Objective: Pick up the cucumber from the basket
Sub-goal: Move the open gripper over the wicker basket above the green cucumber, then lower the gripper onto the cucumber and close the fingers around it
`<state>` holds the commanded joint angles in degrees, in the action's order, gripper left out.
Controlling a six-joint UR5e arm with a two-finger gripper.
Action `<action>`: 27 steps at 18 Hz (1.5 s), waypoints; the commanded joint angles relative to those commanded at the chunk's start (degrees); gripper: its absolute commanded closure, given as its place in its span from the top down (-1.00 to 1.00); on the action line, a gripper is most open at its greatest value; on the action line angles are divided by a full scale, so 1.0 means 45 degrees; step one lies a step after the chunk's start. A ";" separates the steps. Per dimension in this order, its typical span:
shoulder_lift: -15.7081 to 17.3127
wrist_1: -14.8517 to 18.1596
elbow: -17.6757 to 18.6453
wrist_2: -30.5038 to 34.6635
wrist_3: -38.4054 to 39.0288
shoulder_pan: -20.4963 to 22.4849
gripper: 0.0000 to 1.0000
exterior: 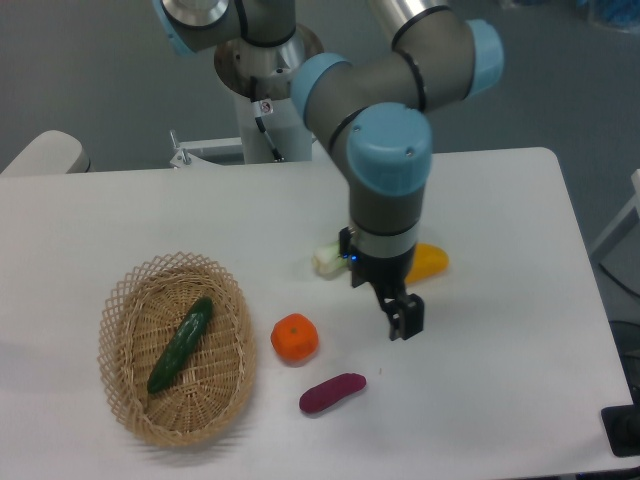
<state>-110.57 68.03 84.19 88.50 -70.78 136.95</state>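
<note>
The dark green cucumber [181, 344] lies diagonally inside the tan wicker basket [128, 404] at the table's front left. My gripper [405, 322] hangs over the table's middle, well to the right of the basket, beyond the orange. Its fingers point down and sit close together with nothing between them. The arm hides most of the bok choy behind it.
An orange [294, 338] sits just right of the basket. A purple oblong vegetable [332, 392] lies in front of it. The white stem of a bok choy [327, 260] and a yellow-orange item [429, 262] show on either side of the arm.
</note>
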 joint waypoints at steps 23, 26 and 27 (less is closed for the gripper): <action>-0.1405 -0.3203 0.1641 -0.0098 1.0786 -0.3771 1.00; -0.1464 -0.3359 0.2070 -0.0059 1.0669 -0.3850 1.00; -0.1522 -0.3340 0.2149 -0.0020 1.0650 -0.3870 1.00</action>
<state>-117.42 53.00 93.86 88.42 -22.85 119.53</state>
